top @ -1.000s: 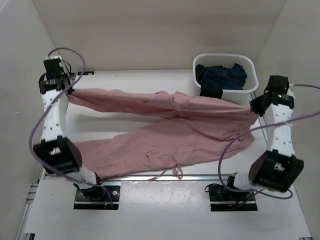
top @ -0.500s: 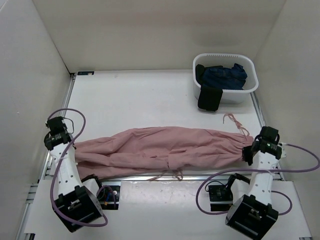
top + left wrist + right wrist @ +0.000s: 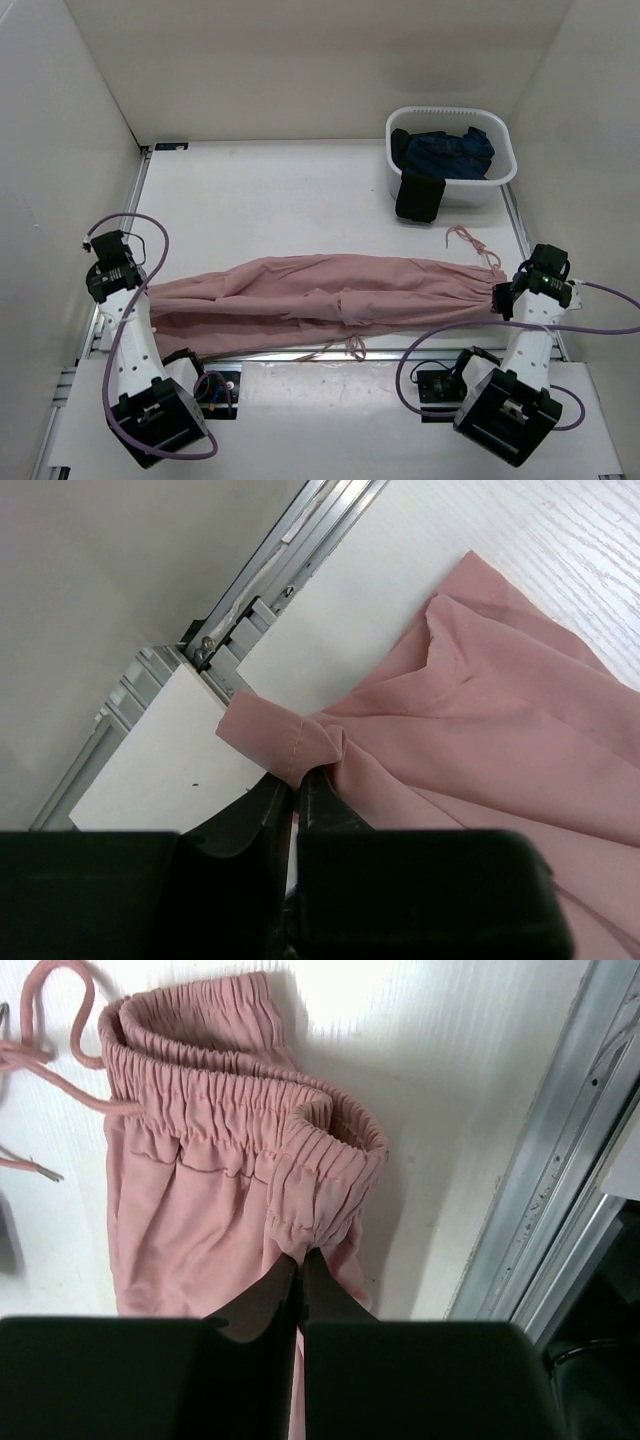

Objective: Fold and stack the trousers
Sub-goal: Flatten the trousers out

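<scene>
Top external view gives me the trousers [image 3: 330, 300] stretched left to right along the near edge of the table [image 3: 280, 190], legs to the left, waistband to the right. On the left wrist view my left gripper [image 3: 297, 780] is pinched tight on a hem corner beside the rail [image 3: 290, 540]. My right gripper [image 3: 300, 1260] is clamped on the gathered waistband, and the drawstring [image 3: 468, 240] trails on the table. Far right, a white basket [image 3: 500, 175] holds a navy garment [image 3: 450, 150], with a black cloth [image 3: 420, 195] draped over its near wall.
</scene>
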Tool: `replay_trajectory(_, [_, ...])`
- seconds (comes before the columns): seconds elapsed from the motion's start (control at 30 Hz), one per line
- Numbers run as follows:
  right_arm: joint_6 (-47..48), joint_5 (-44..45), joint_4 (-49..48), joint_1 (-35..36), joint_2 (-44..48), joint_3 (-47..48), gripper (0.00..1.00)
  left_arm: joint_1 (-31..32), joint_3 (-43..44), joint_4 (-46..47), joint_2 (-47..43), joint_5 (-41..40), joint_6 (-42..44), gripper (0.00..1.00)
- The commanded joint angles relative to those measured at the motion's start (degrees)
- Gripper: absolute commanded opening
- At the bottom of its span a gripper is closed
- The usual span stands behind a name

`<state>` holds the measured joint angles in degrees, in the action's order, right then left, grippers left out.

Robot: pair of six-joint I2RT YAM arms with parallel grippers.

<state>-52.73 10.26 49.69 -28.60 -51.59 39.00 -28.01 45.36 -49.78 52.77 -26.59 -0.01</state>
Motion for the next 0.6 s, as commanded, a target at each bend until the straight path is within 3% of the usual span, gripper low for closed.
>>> replay_trajectory(0.0, [0.87,-1.37,-4.67,-2.24,-2.1,2.91,0.0,-0.12,2.09,0.65,-1.1,-3.13,0.01,0.2])
replay_trajectory(0.17, [-4.03,-8.14,-10.75,-1.64,-15.01,14.58,0.0,-0.12,18.32,1.62,11.01,4.33,0.01,0.2])
replay_trajectory(0.2, [-4.05,-9.02,-12.41,-1.03,-19.9,20.0,0.0,-0.12,26.01,1.62,16.34,7.57,0.01,0.2])
replay_trajectory(0.37, [-0.63,-14.3,-7.16,-1.02,-29.97,37.53,0.0,1.73,48.57,-3.47,27.9,9.19,0.01,0.2])
replay_trajectory(0.47, [0.7,-12.47,-6.45,-1.02,-28.05,37.47,0.0,1.73,44.31,-4.27,25.2,7.52,0.01,0.2])
replay_trajectory(0.57, [0.7,-11.93,-7.59,-2.24,-24.88,31.85,0.0,1.2,29.21,-2.96,17.82,6.37,0.01,0.2])
